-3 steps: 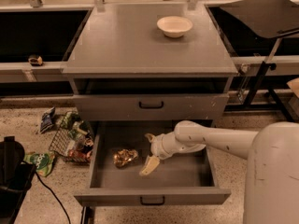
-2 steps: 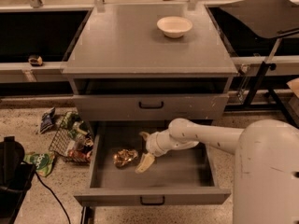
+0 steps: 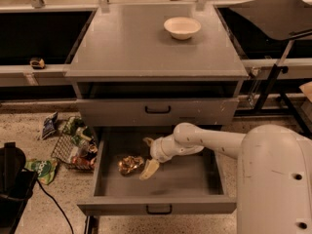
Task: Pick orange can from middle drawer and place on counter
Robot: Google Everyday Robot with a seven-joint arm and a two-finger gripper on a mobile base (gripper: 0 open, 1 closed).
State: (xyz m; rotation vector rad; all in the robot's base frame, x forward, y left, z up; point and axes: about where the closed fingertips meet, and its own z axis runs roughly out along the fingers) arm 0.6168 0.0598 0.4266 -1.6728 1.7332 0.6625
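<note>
The cream fingers [image 3: 149, 169] are spread apart, and the pale two-finger gripper [image 3: 145, 158] has slid a touch further left across the tray than a second ago, the white arm's [image 3: 209, 141] elbow following. The small shiny gold-orange can [image 3: 129, 165] hasn't budged. It lies just left of the open jaws, right beside the lower finger, though contact can't be told. All of this is inside the pulled-out wide shallow grey metal middle drawer [image 3: 195, 182]. Above, the flat matte grey counter [image 3: 126, 43] carries a round white bowl [image 3: 182, 27].
</note>
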